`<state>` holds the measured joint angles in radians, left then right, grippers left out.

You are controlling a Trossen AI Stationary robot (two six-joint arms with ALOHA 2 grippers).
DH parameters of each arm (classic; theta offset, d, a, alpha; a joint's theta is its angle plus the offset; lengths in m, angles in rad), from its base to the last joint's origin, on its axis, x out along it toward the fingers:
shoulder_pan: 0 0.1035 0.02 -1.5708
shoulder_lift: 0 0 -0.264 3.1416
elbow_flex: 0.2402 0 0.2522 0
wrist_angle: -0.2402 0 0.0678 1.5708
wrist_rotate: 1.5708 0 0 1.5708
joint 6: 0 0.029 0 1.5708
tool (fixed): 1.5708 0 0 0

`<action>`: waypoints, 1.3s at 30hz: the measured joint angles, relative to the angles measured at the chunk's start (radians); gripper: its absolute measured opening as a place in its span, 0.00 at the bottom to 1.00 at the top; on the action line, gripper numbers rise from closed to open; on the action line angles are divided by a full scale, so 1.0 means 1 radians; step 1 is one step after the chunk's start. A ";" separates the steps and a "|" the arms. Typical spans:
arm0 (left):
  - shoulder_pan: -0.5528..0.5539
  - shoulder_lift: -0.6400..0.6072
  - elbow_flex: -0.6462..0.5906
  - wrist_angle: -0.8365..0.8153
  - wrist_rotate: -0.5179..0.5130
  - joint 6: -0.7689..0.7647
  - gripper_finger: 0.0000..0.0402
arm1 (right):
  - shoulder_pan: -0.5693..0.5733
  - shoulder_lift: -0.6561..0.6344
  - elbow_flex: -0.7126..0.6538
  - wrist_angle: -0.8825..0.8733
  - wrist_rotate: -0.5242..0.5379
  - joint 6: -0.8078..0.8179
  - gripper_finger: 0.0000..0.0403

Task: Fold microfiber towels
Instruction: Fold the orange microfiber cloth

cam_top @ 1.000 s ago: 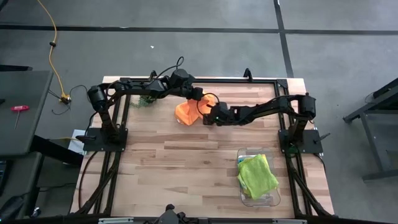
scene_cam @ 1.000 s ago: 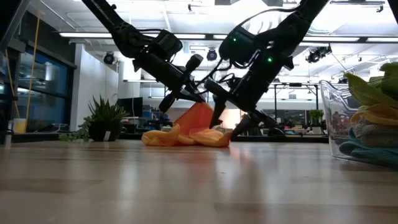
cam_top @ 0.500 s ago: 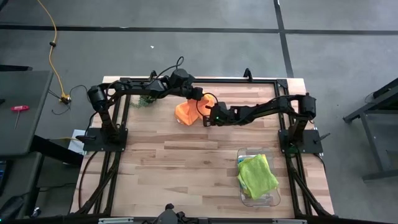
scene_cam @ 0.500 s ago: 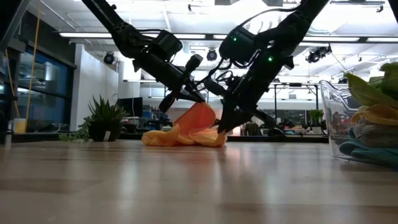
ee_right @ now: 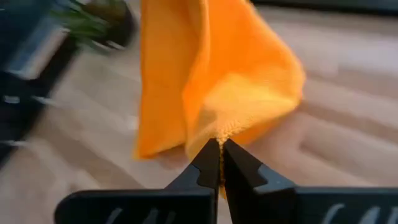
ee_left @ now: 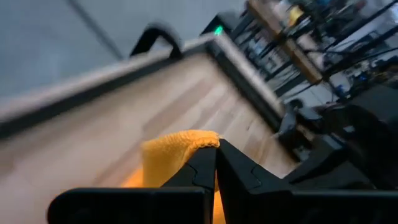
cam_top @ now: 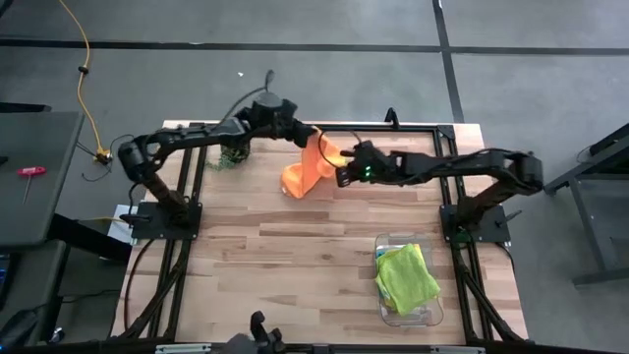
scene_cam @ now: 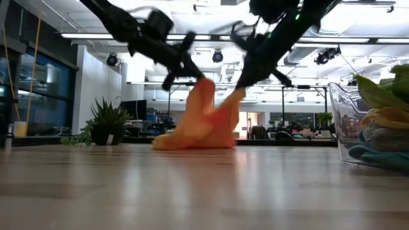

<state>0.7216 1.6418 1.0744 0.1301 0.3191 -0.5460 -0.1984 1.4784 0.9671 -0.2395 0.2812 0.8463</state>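
The orange microfiber towel (cam_top: 308, 169) sits toward the table's far edge, near its middle. It is drawn up at two points, and its lower end (scene_cam: 185, 142) rests on the wood. My left gripper (cam_top: 309, 139) is shut on the upper part on the far-left side. My right gripper (cam_top: 339, 174) is shut on it from the right. In the low view the towel (scene_cam: 208, 121) rises in two peaks under the two grippers. More towels, a lime green one (cam_top: 406, 275) on top, lie in the clear bin. My left gripper pinches a hemmed edge or corner of the orange towel (ee_left: 198, 142) between its two shut fingers, coming slanting down from the table's far left. The cloth hangs below the fingers and its lower end lies on the table. My right gripper pinches a bunched fold of the towel's edge (ee_right: 219, 132) between its shut fingertips, reaching in from the table's right and slanting down. One layer or several, I cannot tell. The towel hangs below, its bottom on the table.
A clear plastic bin (cam_top: 429, 313) with folded towels stands at the near right, and it also shows at the right of the low view (scene_cam: 342, 121). A small dark-green plant clump (cam_top: 232, 158) sits at the far left. Bare wood lies across the near half of the table.
My right gripper has shut on the towel's right side. Both grippers have then risen. The towel, which lay as a low heap, is now pulled up into two peaks while its lower end stays on the table.
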 joint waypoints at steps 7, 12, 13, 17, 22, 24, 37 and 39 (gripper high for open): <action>-0.012 -0.191 0.001 0.001 -0.005 0.161 0.00 | -0.044 -0.163 0.001 -0.007 -0.015 -0.085 0.00; -0.012 -0.288 0.001 -0.010 -0.007 0.273 0.00 | -0.120 -0.230 0.001 -0.013 -0.065 -0.136 0.00; -0.011 -0.306 0.001 -0.012 -0.007 0.299 0.00 | -0.134 -0.244 0.001 -0.014 -0.075 -0.146 0.00; -0.012 -0.360 0.001 -0.019 -0.013 0.468 0.00 | -0.200 -0.306 0.001 -0.030 -0.113 -0.197 0.00; -0.005 -0.368 0.001 0.002 -0.132 0.667 0.00 | -0.321 -0.357 0.001 -0.030 -0.199 -0.235 0.00; 0.007 -0.368 0.001 0.014 -0.171 0.693 0.00 | -0.357 -0.368 0.001 -0.030 -0.234 -0.248 0.00; -0.096 -0.434 0.001 -0.044 -0.118 0.855 0.00 | -0.265 -0.428 0.001 0.025 -0.264 -0.509 0.00; -0.137 -0.432 0.001 -0.118 -0.129 0.854 0.00 | -0.224 -0.427 0.001 0.007 -0.263 -0.512 0.00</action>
<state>0.5844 1.2096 1.0756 0.0122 0.1906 0.3081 -0.4224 1.0514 0.9676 -0.2329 0.0177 0.3347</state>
